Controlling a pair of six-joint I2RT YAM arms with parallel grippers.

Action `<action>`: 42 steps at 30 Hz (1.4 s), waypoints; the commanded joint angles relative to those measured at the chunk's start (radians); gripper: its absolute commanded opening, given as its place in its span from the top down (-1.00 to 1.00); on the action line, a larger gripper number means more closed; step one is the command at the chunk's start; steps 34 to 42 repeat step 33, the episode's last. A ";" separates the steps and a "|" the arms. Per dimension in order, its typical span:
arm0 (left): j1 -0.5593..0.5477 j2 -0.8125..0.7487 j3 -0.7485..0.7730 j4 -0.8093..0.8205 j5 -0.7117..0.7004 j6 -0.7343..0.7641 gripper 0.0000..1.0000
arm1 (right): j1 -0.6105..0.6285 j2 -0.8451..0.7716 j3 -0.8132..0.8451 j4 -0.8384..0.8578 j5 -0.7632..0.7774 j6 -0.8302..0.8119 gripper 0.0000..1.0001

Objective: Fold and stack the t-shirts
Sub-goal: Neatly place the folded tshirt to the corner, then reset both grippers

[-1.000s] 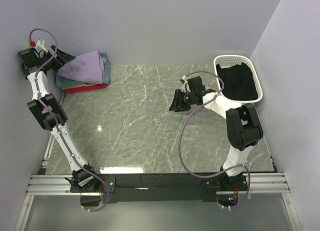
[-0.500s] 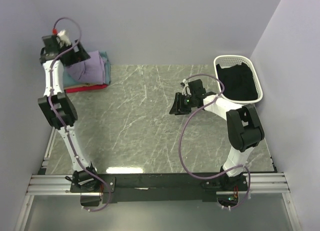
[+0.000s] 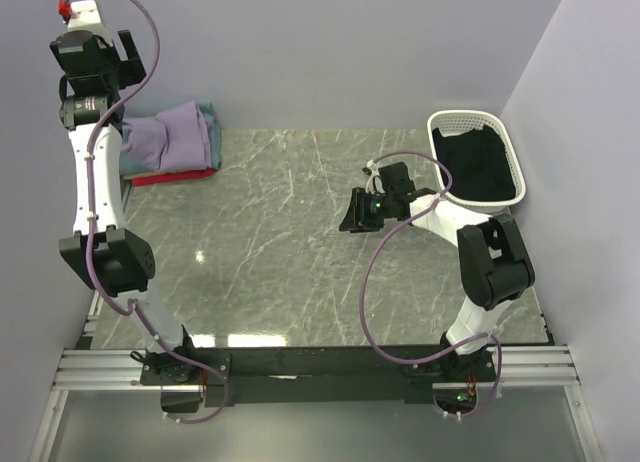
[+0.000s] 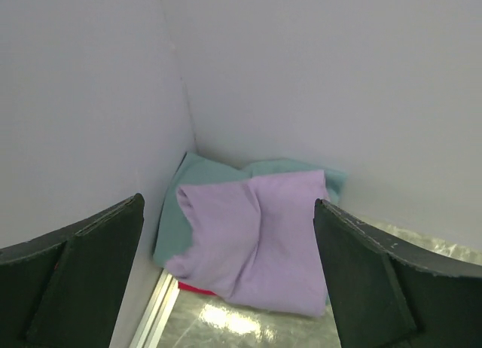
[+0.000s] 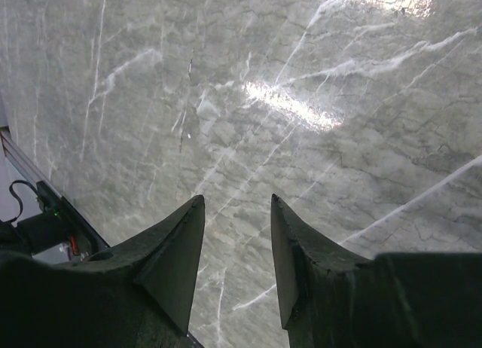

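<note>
A stack of folded t-shirts [image 3: 175,142] lies in the far left corner of the table. The lavender one [image 4: 260,235] is on top, slightly rumpled, over a teal one [image 4: 177,212], with a red edge [image 4: 194,289] at the bottom. My left gripper [image 3: 100,57] is raised high above the stack. Its jaws are wide open and empty [image 4: 230,205], and the shirts show far below between them. My right gripper [image 3: 351,210] hovers over bare marble right of centre. It is open with nothing between its fingertips [image 5: 237,201].
A white laundry basket [image 3: 440,132] holding dark cloth stands at the far right. Grey walls close in the left side, the back and the right side. The marble tabletop [image 3: 270,242] spreads between the arms. A metal rail [image 4: 154,314] runs along the table's left edge.
My left arm has lifted up and away from the lavender shirt on the stack, and that shirt now lies flatter. The right gripper has hardly shifted.
</note>
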 commanded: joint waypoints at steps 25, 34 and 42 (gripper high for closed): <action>-0.670 -0.388 -0.716 0.193 0.387 -0.307 -0.99 | -0.008 -0.493 0.010 -0.152 0.407 -0.058 -0.02; -0.888 -0.414 -0.819 0.107 -0.119 -0.285 -0.99 | -0.009 -0.620 -0.024 -0.182 0.573 -0.053 -0.26; -0.888 -0.414 -0.819 0.107 -0.119 -0.285 -0.99 | -0.009 -0.620 -0.024 -0.182 0.573 -0.053 -0.26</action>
